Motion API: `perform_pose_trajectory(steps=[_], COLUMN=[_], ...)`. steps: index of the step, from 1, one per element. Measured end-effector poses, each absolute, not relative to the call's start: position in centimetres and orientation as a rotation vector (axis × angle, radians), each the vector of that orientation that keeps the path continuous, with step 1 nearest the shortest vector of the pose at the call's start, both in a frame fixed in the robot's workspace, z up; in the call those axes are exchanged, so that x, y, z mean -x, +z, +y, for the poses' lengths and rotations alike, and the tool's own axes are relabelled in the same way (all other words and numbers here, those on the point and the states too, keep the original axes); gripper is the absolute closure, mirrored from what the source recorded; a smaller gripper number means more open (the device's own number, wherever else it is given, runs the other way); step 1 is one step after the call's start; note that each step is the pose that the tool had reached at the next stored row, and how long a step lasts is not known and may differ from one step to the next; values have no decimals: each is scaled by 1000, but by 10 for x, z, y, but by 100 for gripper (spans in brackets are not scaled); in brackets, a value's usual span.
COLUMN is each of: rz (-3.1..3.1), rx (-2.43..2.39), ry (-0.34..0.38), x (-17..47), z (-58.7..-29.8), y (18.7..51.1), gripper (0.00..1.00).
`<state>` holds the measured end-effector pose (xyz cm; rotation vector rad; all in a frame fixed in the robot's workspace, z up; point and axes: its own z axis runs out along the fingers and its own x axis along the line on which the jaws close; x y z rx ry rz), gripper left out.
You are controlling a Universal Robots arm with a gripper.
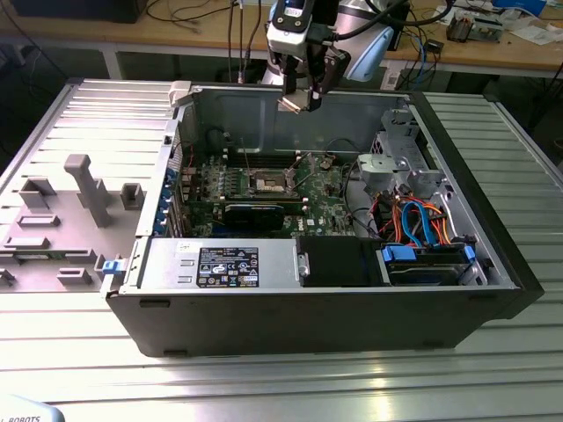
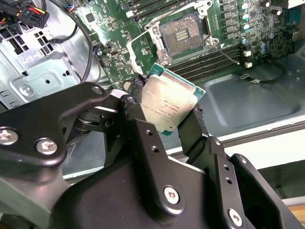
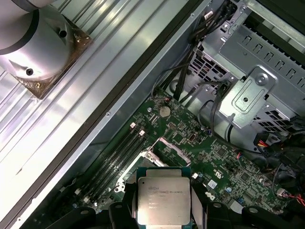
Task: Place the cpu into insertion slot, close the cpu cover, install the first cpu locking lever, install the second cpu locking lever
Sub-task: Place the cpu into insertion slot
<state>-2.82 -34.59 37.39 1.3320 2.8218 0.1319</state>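
Note:
My gripper (image 1: pixel 299 98) hangs above the back wall of the open computer case, shut on the cpu (image 2: pixel 167 102). The cpu is a square chip with a silver top, pinched by two opposite edges between the black fingers (image 2: pixel 136 90); it is also seen from above (image 3: pixel 163 200). Below it, in the middle of the green board, lies the insertion slot (image 2: pixel 183 32) with a dark centre and nothing in it (image 1: pixel 270 183). The cpu cover (image 2: pixel 141 31) stands swung open at the slot's side. A thin locking lever (image 2: pixel 228 55) sticks out past the slot.
The case walls (image 1: pixel 290 123) ring the board. A metal drive cage (image 3: pixel 259 95) with bundled cables (image 1: pixel 413 220) sits at the exterior view's right. A long black card (image 1: pixel 255 214) and the power supply (image 1: pixel 220 264) lie in front of the slot. A grey fixture tray (image 1: pixel 70 211) stands outside, left.

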Motion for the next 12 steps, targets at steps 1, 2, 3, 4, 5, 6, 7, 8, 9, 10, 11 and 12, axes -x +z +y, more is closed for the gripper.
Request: perform_pose_trajectory(steps=[1,2,3,4,5,6,7,8,9,10,11,12], rz=[2822,2822,2822,2821,2821,2818,2814,2808,2803,2799,2793,2789], rx=[-1332,-1332,-1332,-1333,-1335,-1340,-1348,-1359,-1369,-1377,-1387,-1395], ry=[132,132,132,132,132,132,132,132,132,131,131,131], x=[28,28,28,28,28,28,28,28,28,28,28,28], z=[-346,-346,-346,-346,-346,-346,-346,-346,-346,-346,-346,-346], y=[374,374,374,374,374,374,374,374,374,374,374,374], gripper=[46,46,46,46,46,46,46,46,46,46,46,46])
